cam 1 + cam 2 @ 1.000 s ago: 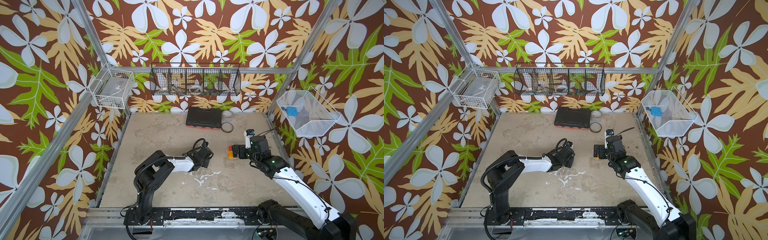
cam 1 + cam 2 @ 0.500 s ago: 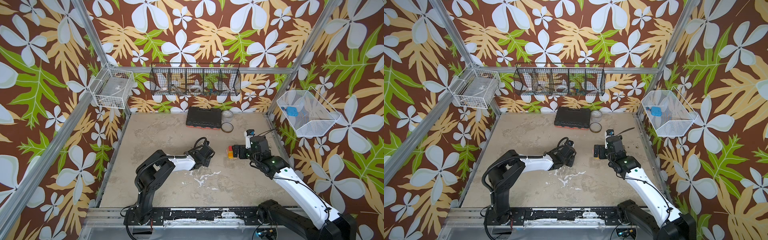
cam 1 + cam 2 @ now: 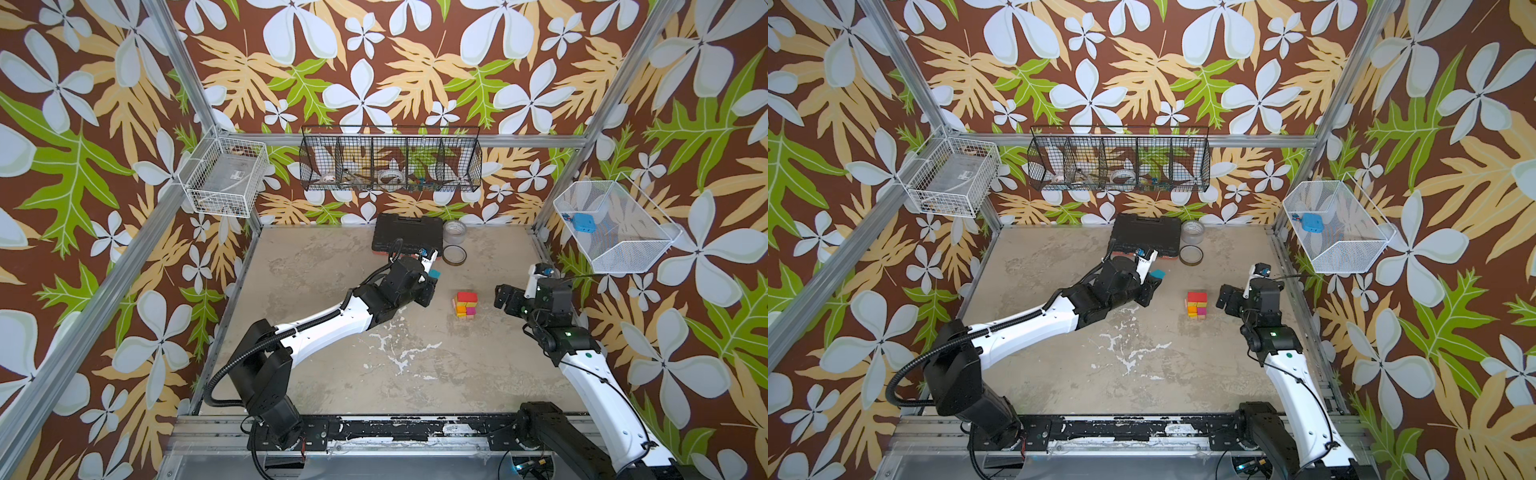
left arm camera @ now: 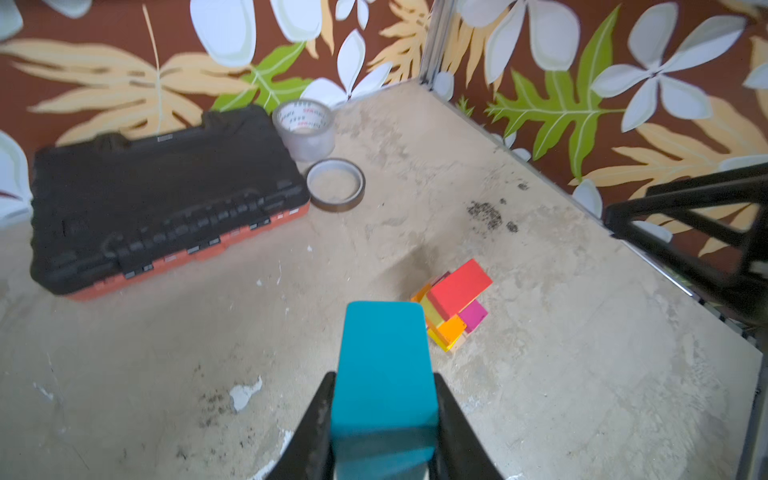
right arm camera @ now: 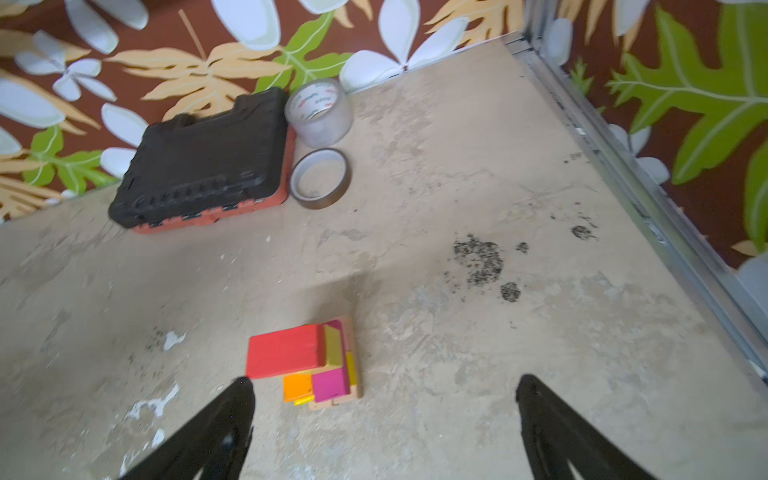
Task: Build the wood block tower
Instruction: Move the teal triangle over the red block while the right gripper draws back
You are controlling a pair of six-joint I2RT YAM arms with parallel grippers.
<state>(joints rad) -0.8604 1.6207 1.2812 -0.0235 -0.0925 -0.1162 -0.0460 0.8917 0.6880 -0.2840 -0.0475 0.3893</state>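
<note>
The tower [image 3: 465, 304] [image 3: 1197, 305] is a small stack with a red brick on top, over yellow, orange and magenta blocks on a plain wood base; it also shows in the wrist views [image 4: 453, 303] [image 5: 307, 365]. My left gripper [image 3: 431, 281] [image 4: 384, 378] hovers left of it, shut on the teal wedge [image 3: 434, 273] [image 3: 1158, 274] [image 4: 382, 345]. On the tower's right my right gripper [image 3: 503, 297] [image 3: 1223, 297] [image 5: 384, 382] stands open and empty, apart from the stack.
A black tool case [image 3: 407, 235] lies against the back wall. A clear tape roll [image 3: 455, 228] and a flat brown tape ring [image 3: 454, 254] sit beside it. Wire baskets hang on the walls, one with a blue gadget [image 3: 584, 222]. The metal frame rail [image 5: 623, 166] runs close on the right.
My right gripper has drawn back to the right, off the tower. My left gripper has lifted and moved right and towards the back with the teal wedge in it.
</note>
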